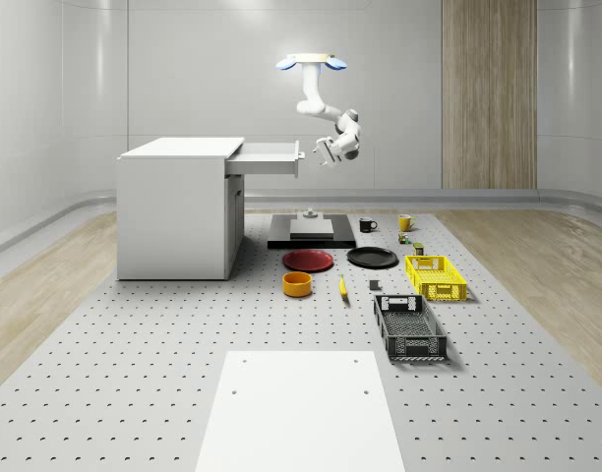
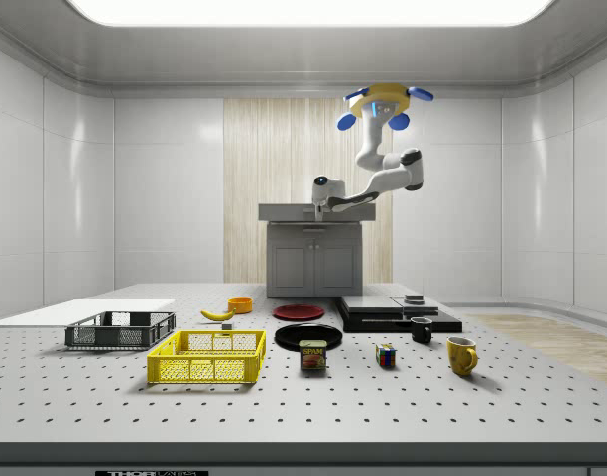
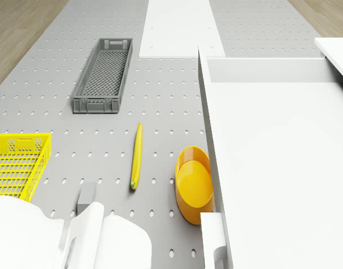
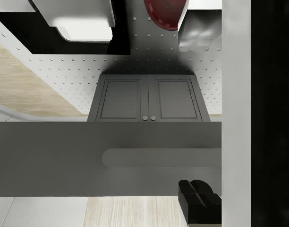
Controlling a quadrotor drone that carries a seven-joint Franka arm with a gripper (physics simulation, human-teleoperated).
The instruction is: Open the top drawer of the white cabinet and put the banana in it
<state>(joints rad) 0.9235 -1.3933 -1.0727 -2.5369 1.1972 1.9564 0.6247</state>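
I hovered in the air beside the boxy white cabinet point(image 1: 178, 211), my arm bent down so that my hand point(image 1: 319, 152) sat just off the front of its pulled-out top drawer point(image 1: 267, 157). My fingers were spread; in the wrist view they stood wide apart. The drawer was a shallow, smooth white tray with a flat front panel. The slim, gently curved yellow banana point(image 3: 136, 155) lay flat on the grey perforated tabletop point(image 1: 134, 344), near the glossy round orange bowl point(image 3: 195, 184) and well apart from the dark grey mesh crate point(image 3: 104, 75) and the yellow lattice basket point(image 3: 17, 165).
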